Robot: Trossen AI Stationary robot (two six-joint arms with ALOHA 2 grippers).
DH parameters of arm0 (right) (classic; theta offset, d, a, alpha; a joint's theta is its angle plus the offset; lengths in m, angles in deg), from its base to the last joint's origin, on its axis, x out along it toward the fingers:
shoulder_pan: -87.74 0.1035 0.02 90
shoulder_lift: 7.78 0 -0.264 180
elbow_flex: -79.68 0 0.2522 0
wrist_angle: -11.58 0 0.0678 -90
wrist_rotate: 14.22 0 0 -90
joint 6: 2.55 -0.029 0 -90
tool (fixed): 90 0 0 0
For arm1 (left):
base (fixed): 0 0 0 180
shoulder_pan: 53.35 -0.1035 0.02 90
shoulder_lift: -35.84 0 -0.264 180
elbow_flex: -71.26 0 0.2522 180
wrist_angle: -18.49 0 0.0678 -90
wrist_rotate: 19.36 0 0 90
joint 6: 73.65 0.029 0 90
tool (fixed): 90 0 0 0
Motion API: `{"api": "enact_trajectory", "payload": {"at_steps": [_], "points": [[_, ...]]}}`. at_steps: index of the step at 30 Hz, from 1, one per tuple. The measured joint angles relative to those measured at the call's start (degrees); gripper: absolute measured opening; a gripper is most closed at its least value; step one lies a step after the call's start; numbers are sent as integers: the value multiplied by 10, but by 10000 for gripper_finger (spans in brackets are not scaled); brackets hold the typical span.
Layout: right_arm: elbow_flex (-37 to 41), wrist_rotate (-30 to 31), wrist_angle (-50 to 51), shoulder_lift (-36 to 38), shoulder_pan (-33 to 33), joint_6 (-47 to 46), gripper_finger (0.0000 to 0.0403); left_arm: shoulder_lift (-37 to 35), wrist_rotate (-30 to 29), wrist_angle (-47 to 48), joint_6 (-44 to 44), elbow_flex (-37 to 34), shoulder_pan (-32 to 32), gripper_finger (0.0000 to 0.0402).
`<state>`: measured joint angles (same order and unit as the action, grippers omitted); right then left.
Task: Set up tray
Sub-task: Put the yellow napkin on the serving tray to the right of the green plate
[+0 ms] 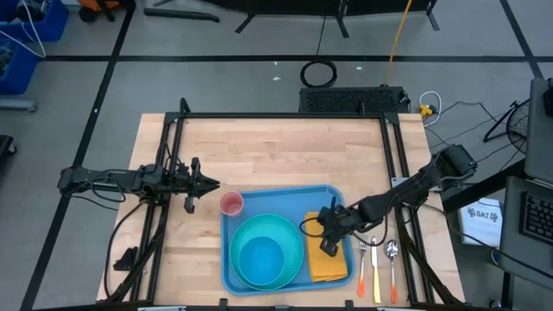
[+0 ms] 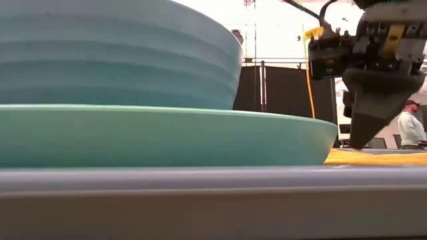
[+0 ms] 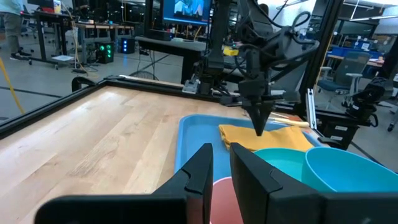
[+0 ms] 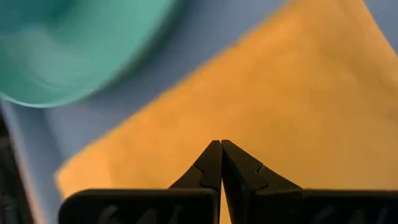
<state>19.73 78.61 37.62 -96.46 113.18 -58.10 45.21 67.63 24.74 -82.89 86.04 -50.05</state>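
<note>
The blue tray (image 1: 281,192) lies on the wooden table near its front edge. On it sit a turquoise plate (image 1: 298,268) carrying a turquoise bowl (image 1: 259,257), a pink cup (image 1: 231,204) in its far left corner, and a yellow-orange napkin (image 1: 328,263) lying flat along its right side. My right gripper (image 1: 329,244) is shut and slants down over the napkin (image 4: 298,93), its tips (image 2: 357,141) just above the cloth. My left gripper (image 3: 221,155) waits level at the table's left, by the cup (image 3: 217,199), open by a narrow gap with nothing in it. My right gripper points its shut fingertips (image 4: 221,144) down at the middle of the napkin's top face (image 4: 249,118), slanting from the table's right. I cannot tell whether they touch the cloth. The napkin lies flat on the tray.
An orange-handled fork (image 1: 362,259), a yellow-handled knife (image 1: 376,269) and an orange-handled spoon (image 1: 392,259) lie side by side on the table just right of the tray. Bare wood stretches over the far half of the table. A black frame runs along the edges.
</note>
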Motion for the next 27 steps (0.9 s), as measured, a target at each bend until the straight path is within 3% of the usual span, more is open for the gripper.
{"api": "enact_trajectory", "payload": {"at_steps": [8,27], "points": [[0,-1,80,-3,-9,-21,0,0,0,0,0,0,0,58],[1,16,88,-4,-90,59,0,0,0,0,0,0,0,58]]}}
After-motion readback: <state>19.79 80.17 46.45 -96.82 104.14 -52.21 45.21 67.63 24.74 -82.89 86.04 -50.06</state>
